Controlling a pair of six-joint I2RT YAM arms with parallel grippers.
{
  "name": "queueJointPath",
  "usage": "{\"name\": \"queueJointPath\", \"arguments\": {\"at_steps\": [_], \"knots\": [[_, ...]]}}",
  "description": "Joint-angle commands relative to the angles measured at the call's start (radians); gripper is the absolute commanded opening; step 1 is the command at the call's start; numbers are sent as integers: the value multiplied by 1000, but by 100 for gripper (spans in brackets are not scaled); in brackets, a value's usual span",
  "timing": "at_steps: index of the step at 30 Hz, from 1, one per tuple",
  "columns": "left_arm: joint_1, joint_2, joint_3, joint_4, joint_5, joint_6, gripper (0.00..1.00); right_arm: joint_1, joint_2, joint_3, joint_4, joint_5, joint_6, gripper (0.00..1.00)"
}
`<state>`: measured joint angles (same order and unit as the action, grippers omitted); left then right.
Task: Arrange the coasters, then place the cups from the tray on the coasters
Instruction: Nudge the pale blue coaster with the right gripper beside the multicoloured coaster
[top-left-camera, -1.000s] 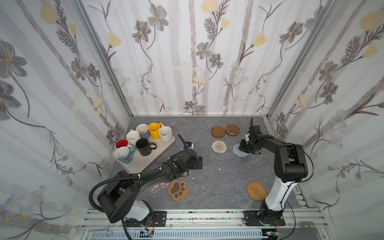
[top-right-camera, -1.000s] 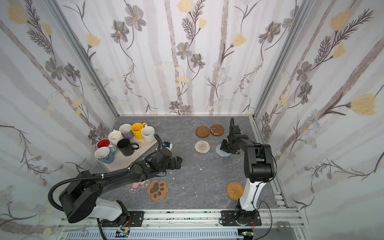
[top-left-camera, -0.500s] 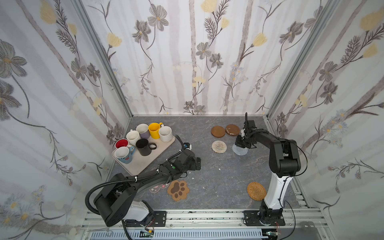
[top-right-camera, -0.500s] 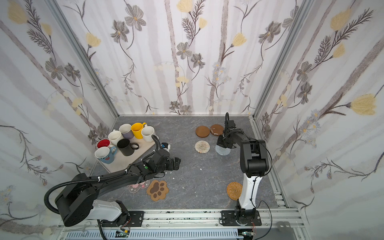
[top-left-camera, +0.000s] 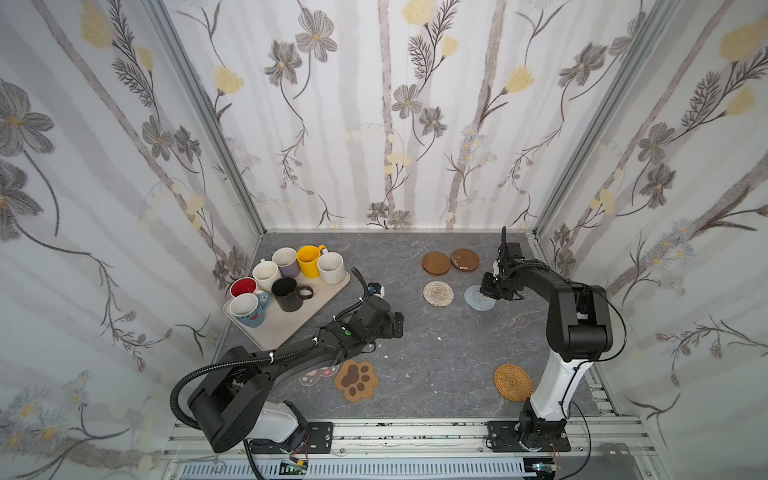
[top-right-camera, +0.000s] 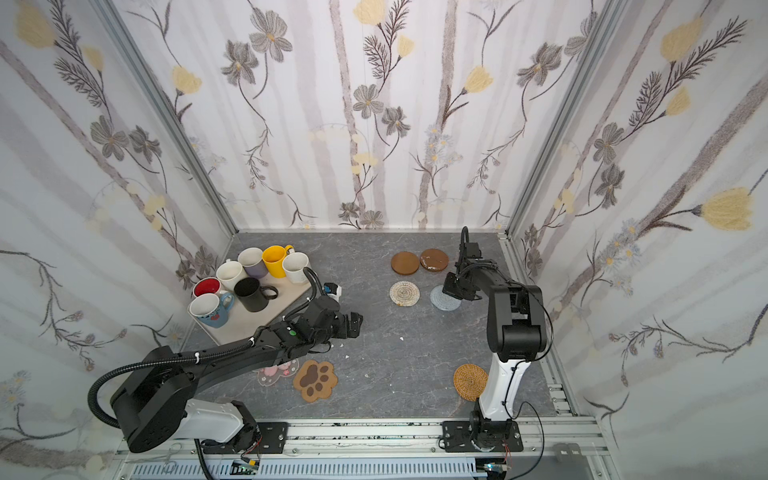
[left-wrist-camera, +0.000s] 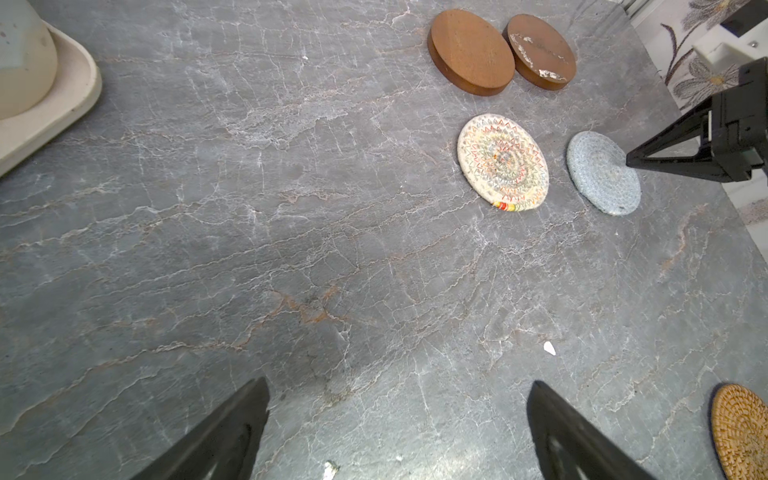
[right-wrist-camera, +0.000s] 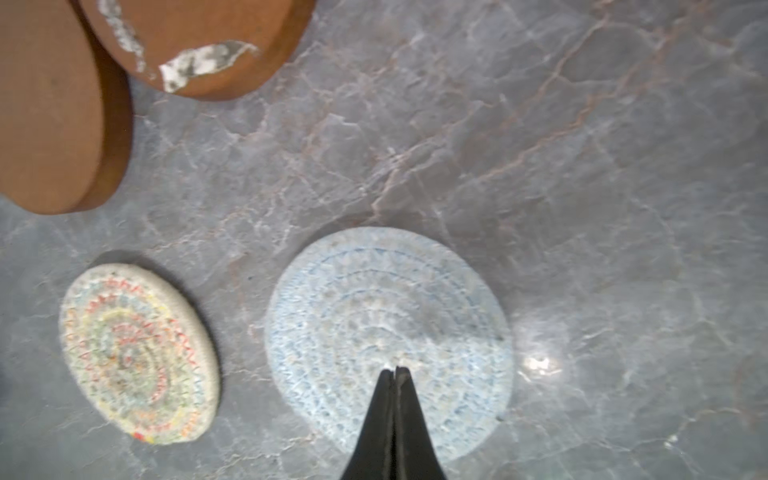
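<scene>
My right gripper (right-wrist-camera: 392, 370): tips pressed together, nothing pinched, planted on the grey coaster (right-wrist-camera: 374, 316) near its rim on the wrist side. Reads as a push, not a pick. Just beside that is the woven coaster (right-wrist-camera: 137, 353). Beyond both are the two wooden discs (right-wrist-camera: 50, 104), side by side. The rattan coaster (top-left-camera: 513, 382) is well apart, behind the gripper.

My left gripper (left-wrist-camera: 399, 382): spread wide, empty, hanging over bare table (left-wrist-camera: 291, 249). The tray (top-left-camera: 286, 328) is just behind it, with all seven cups (top-left-camera: 308, 259) on it. The paw coaster (top-left-camera: 356, 380) and flower coaster (top-right-camera: 276, 372) lie near its arm, the flower one partly under it.

Step, I judge: arranging coasters, no cup placed yet. The next move calls for nudging grey level with woven, with light pressure so the soft mat doesn't buckle, then fetching rattan.

The right wrist view shows the shut tips on grey; in both top views the gripper body hides that contact. Only the top views show paw, flower and all the cups. The left wrist view catches the right tip side-on against grey.
</scene>
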<state>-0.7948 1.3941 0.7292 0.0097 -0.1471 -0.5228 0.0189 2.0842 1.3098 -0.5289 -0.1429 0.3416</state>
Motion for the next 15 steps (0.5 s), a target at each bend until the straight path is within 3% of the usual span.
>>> {"name": "queueJointPath", "arguments": {"at_steps": [1,15], "knots": [[2,11,10,9,1,6,100,-9,30,-6,18,45,-39,0],[4,19,12,9,-11,13,100,17,114,119,-47,102,-74,0]]}}
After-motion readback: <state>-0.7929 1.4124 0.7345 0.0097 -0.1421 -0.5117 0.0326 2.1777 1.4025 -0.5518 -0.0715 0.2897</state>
